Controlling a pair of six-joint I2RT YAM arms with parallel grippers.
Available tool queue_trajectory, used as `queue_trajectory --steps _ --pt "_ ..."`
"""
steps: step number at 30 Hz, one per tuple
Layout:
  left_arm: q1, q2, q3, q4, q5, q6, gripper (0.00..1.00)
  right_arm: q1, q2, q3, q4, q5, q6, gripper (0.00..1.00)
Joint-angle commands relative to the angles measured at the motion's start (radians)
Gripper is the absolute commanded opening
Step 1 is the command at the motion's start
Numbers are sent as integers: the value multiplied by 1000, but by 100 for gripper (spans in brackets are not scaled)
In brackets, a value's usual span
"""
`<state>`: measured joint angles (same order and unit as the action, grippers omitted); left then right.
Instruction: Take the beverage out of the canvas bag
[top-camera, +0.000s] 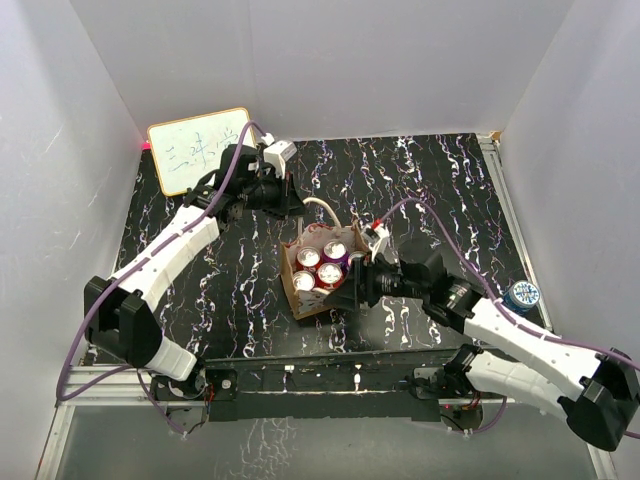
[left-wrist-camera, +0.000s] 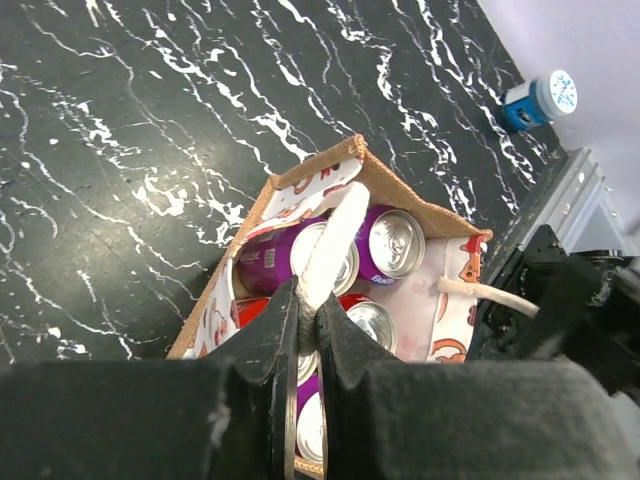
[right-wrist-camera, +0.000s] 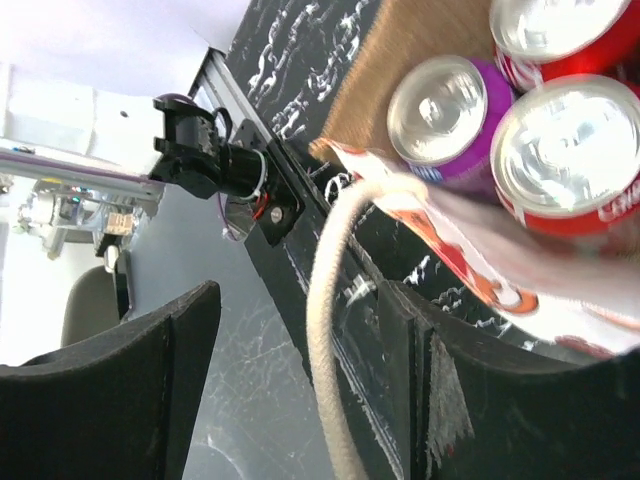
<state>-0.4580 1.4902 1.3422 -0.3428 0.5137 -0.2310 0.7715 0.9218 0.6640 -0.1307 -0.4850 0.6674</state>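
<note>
The canvas bag (top-camera: 300, 300) stands open mid-table, tan with a pale patterned lining. Several beverage cans stand in it, red (top-camera: 309, 258) and purple (top-camera: 329, 273). My left gripper (top-camera: 296, 204) is behind the bag, shut on its far white handle (left-wrist-camera: 338, 235); purple cans (left-wrist-camera: 395, 243) show beneath the handle. My right gripper (top-camera: 346, 292) is at the bag's near right corner. Its jaws are open, and the near rope handle (right-wrist-camera: 322, 300) runs loose between the fingers (right-wrist-camera: 420, 370). A purple can (right-wrist-camera: 445, 110) and a red can (right-wrist-camera: 570, 150) lie just beyond.
A whiteboard (top-camera: 198, 148) leans at the back left. A white-lidded blue jar (top-camera: 521, 296) stands by the right wall. A metal rail (top-camera: 330, 378) carries the arm bases along the near edge. White walls enclose the table.
</note>
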Motion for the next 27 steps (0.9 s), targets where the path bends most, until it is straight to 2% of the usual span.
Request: queue_trajectory --steps 1,7,12,16,20,27 --pt "7 -79 -61 199 121 -30 0 4 -45 -134 93 40 132 68" --pt "7 -84 -128 255 157 -23 0 3 -58 -289 151 86 216 68" --pt "7 -117 -217 319 140 -16 0 4 -21 -297 115 134 184 68" --pt "5 -117 -236 314 130 -2 0 3 40 -248 35 208 121 68" --pt "3 -173 -272 331 98 11 0 3 85 -138 -117 278 48 68" --pt "-23 -189 -285 339 83 18 0 4 9 51 -396 356 -49 74"
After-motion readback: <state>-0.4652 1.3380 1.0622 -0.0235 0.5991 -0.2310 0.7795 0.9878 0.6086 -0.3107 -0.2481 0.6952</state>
